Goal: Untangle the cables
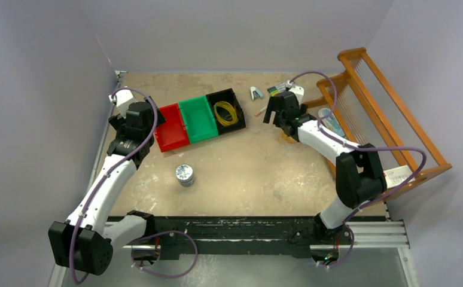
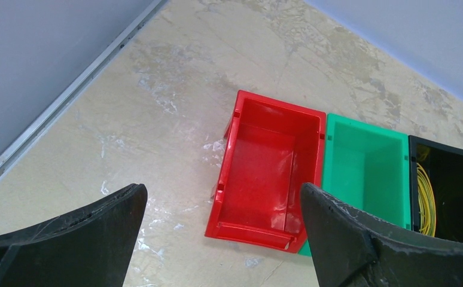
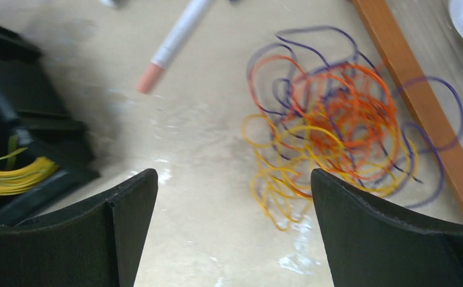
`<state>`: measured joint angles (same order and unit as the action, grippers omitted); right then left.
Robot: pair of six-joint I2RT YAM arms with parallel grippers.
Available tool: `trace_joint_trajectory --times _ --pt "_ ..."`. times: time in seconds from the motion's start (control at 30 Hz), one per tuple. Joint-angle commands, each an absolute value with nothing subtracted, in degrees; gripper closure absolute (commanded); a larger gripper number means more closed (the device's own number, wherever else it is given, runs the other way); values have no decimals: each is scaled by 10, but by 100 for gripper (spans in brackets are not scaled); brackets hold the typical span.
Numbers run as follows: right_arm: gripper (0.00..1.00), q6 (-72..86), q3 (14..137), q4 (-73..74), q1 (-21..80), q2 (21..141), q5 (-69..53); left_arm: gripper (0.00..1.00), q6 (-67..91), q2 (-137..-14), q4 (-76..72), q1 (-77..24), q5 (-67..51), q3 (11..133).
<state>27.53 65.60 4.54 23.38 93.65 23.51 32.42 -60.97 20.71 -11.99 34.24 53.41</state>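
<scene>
1. Underneath everything: table [image 1: 247, 173], mottled beige top.
2. Wooden rack [image 1: 390, 119]: far right, lying tilted against the wall.
3. Right arm [image 1: 331, 143]: extended to the far right beside the rack's foot. Right jaws are spread fully wide and hold nothing.
4. Left arm [image 1: 106, 185]: at the far left, just left of the bins. Left jaws are equally wide and empty, well apart from the tangle.
5. Bins, a row at far centre: red bin [image 1: 172, 127] and green bin [image 1: 198, 119] are empty; black bin [image 1: 226, 110] holds item 7.
6. Cable tangle [image 3: 337, 131]: orange, yellow and purple loops knotted together.
   - It lies on the table against the rack's rail, below the right jaws and offset toward their right finger.
   - The right arm is much the nearer.
   - It is roughly round, with no clear long axis. Yellow loops lie on the bin side and purple loops stray over the rail.
7. Yellow coil [image 1: 227, 112]: a neat ring, separate from the tangle.
8. Round tin [image 1: 185, 175]: front left part of the table.
9. Marker [image 3: 175, 42]: between the black bin and the tangle.
</scene>
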Motion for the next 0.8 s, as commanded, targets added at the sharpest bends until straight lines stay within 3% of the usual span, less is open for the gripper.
trace_joint_trajectory --times 0.0,0.77 --pt "1 333 640 90 212 918 291 0 333 -598 194 -115 344 537" --pt "1 323 657 52 117 1043 265 0 325 -601 188 -114 324 535"
